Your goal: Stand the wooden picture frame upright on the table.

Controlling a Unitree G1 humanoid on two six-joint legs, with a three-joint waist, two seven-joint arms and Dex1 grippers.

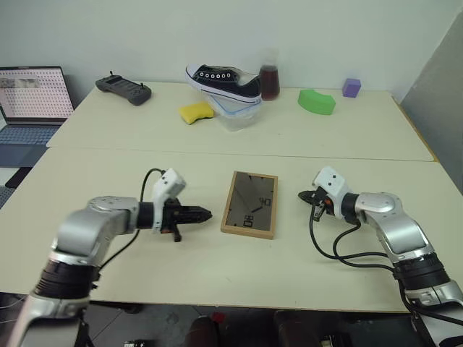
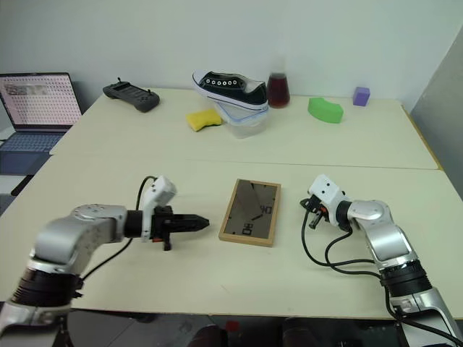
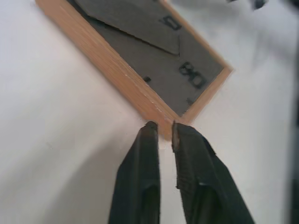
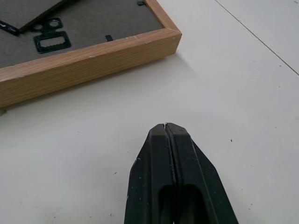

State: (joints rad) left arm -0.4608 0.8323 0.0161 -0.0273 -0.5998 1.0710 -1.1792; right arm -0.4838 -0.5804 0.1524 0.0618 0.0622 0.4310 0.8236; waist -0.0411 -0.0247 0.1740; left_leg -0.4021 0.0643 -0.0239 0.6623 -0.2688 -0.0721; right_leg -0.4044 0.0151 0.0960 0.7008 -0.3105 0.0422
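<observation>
Wooden picture frame (image 1: 249, 204) flat between left pincer (image 1: 206, 214), slightly apart, right pincer (image 1: 303, 196) together.

Frame (image 1: 249, 204): flat on table (image 1: 108, 181), backboard up (between both grippers)
Left gripper (image 1: 206, 214): just left
Right gripper (image 1: 304, 196): right, apart

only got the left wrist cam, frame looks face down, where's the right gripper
Observer: The right gripper sits to the right of the wooden picture frame, apart from it, fingers shut.
Operator: is my left touching the frame
Observer: No. From the head camera the left gripper stops just short of the frame's long edge, with a narrow slit between its fingers.
Operator: anything close by to knock over
Observer: Nothing near; the shoe on a plastic container stands at the far side of the table.
</observation>
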